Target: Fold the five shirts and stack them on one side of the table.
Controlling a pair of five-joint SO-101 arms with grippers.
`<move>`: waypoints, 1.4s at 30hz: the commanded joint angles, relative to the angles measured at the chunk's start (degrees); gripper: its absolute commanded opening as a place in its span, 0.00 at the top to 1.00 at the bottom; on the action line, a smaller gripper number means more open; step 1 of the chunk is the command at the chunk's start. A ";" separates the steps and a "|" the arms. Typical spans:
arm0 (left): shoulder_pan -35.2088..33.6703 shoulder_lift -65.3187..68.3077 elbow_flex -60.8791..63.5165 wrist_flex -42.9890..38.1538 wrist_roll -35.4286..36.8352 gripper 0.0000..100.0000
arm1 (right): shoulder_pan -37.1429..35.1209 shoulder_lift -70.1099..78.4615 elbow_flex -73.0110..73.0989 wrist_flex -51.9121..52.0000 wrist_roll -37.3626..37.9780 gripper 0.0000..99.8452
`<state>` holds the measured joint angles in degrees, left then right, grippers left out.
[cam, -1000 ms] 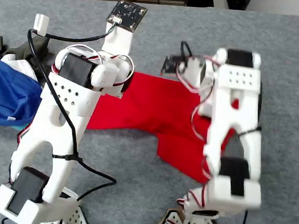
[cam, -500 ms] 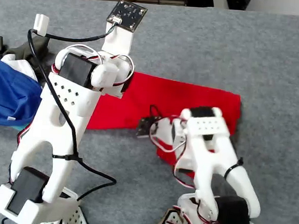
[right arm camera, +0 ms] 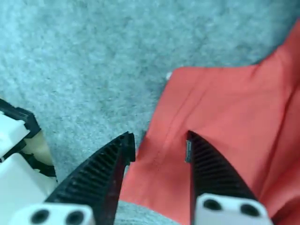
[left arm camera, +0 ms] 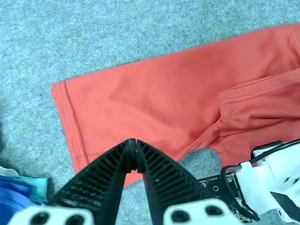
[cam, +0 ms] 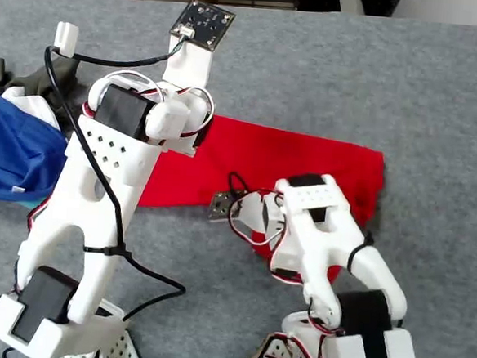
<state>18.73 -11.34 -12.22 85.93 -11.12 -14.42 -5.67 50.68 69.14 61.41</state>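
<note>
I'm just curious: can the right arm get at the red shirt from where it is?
Probably yes: the right gripper hangs at the edge of the red shirt, fingers open, nothing in between.

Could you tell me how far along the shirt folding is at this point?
Early. Done: no folded stack is visible. In hand: the red shirt lies spread on the table with one part turned over; the right claw is open over a corner of it, and the left claw is shut over its edge. Left: the blue shirt and other garments lie heaped at the table's side.
</note>
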 commanded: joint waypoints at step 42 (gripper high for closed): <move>0.09 -2.68 -0.70 -0.62 -0.53 0.98 | 9.36 24.22 -60.35 14.42 -2.11 1.00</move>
<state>18.73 -11.34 -12.22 85.93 -11.30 -5.71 14.90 -0.75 83.21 59.56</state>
